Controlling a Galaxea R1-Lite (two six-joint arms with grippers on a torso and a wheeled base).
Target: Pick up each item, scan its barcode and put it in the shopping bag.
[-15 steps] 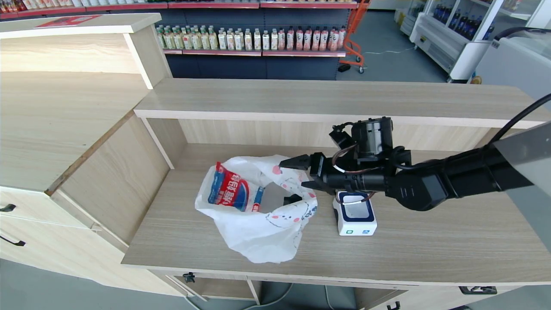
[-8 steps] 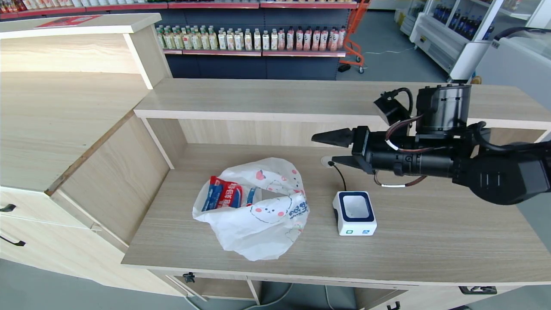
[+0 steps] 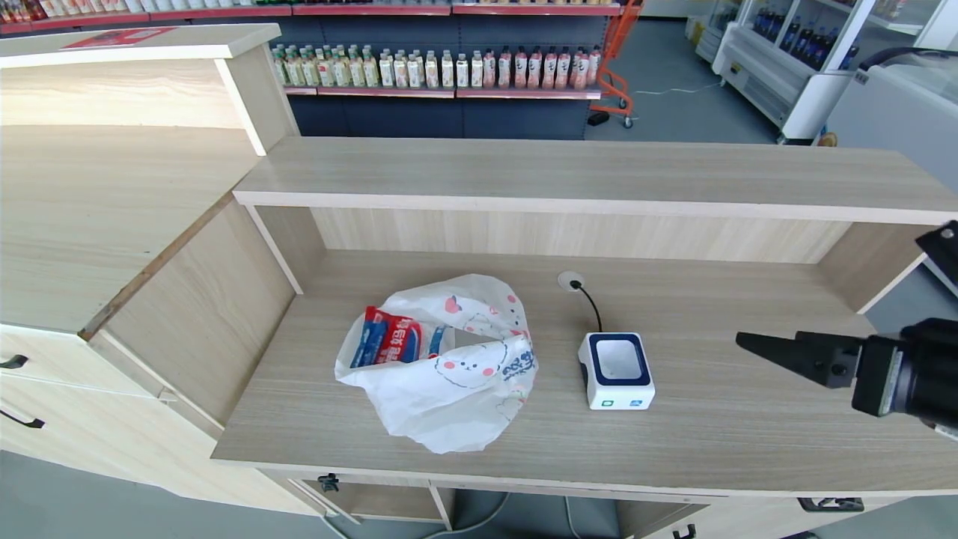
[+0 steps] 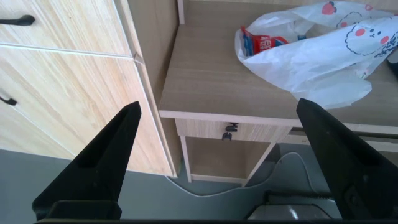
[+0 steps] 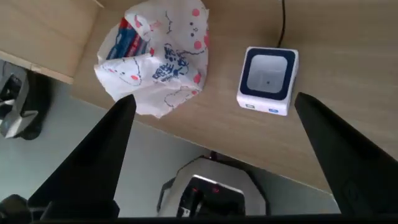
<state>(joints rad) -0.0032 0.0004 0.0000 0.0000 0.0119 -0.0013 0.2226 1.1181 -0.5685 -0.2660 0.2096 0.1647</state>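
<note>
1. Right pincer [image 5: 211, 98] hangs wide open and empty above the right end of the surface [image 3: 748, 434], well to the right of the scanner [image 3: 616, 369].
2. Left pincer [image 4: 217, 104] is spread open too, nothing in it, held off the surface's front left corner, near the drawers [image 4: 62, 74].
3. Left of centre sits the shopping bag [image 3: 449, 374], with a red-and-blue packet [image 3: 389, 340] tucked in its mouth.
4. Just beside the bag stands the white scanner, its black cable [image 3: 591, 307] running back to a grommet.
5. Beyond the raised ledge [image 3: 584, 168]: shelves of bottles [image 3: 441, 69], an orange wheeled frame [image 3: 617, 67], and glass-door coolers [image 3: 793, 60] on the right.
</note>
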